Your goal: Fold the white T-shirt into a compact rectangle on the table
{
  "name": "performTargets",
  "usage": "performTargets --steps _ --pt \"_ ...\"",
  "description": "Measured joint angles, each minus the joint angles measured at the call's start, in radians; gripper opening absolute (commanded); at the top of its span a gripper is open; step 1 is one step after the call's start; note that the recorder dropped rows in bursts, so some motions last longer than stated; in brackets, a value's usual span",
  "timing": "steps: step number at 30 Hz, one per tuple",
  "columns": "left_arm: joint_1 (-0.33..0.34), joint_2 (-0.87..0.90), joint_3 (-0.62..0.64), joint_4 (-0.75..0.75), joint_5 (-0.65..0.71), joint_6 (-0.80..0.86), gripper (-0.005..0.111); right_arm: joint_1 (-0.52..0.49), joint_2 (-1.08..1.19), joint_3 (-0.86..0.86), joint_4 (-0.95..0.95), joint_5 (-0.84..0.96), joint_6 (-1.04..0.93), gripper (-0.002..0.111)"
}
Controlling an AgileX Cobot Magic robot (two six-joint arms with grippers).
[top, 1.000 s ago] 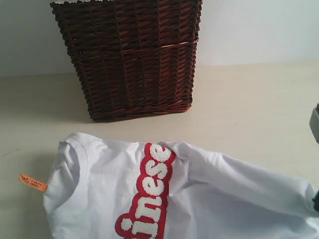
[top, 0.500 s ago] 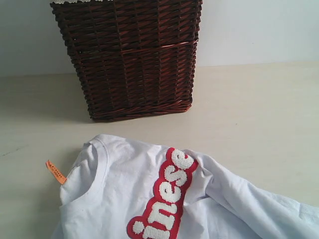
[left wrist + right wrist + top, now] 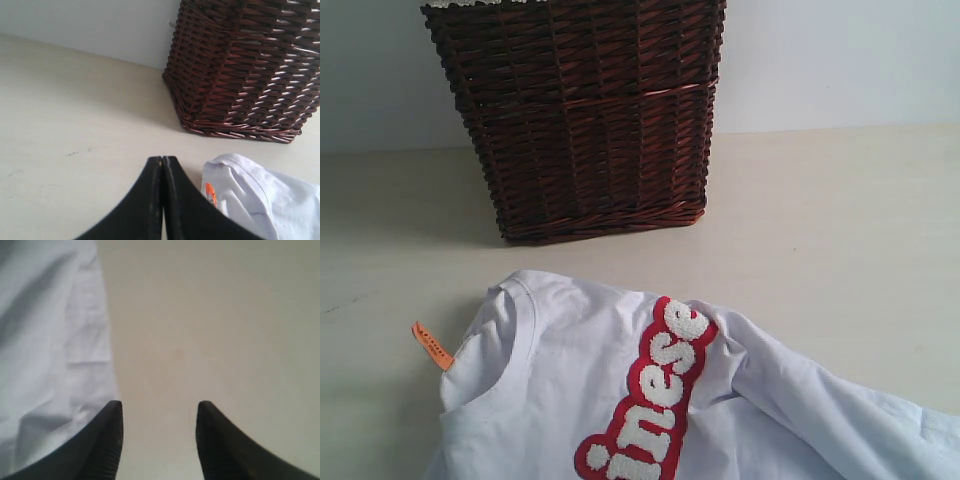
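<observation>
The shirt (image 3: pixel 560 385) is lying on the surface (image 3: pixel 840 220), collar pointing left, length running rightward; left gripper (image 3: pixel 162 160) closed, right gripper (image 3: pixel 159 405) gaping.

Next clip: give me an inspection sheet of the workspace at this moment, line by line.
Surface: table, pale beige, smooth, a few faint marks.
Job's things: white T-shirt lies rumpled, unfolded, lettering up, orange tag out at the collar.
Clutter: wicker basket upright beyond the shirt, apart from it.
Grippers: left gripper shut, empty, near the collar; right gripper open, empty, over bare table beside the shirt's edge.
Cables: nothing seen.
Surroundings: plain pale wall.
</observation>
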Motion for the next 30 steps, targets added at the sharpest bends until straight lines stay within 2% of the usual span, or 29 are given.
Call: performTargets --steps 5,10,30 --pt "0.000 0.000 0.000 0.000 0.000 0.000 0.000 0.000 0.150 0.002 -0.109 0.247 0.058 0.041" --pt "0.000 0.000 0.000 0.000 0.000 0.000 0.000 0.000 0.221 0.004 -0.116 0.321 0.062 0.040" --pt "0.000 0.000 0.000 0.000 0.000 0.000 0.000 0.000 0.486 0.002 -0.085 0.338 0.032 0.040"
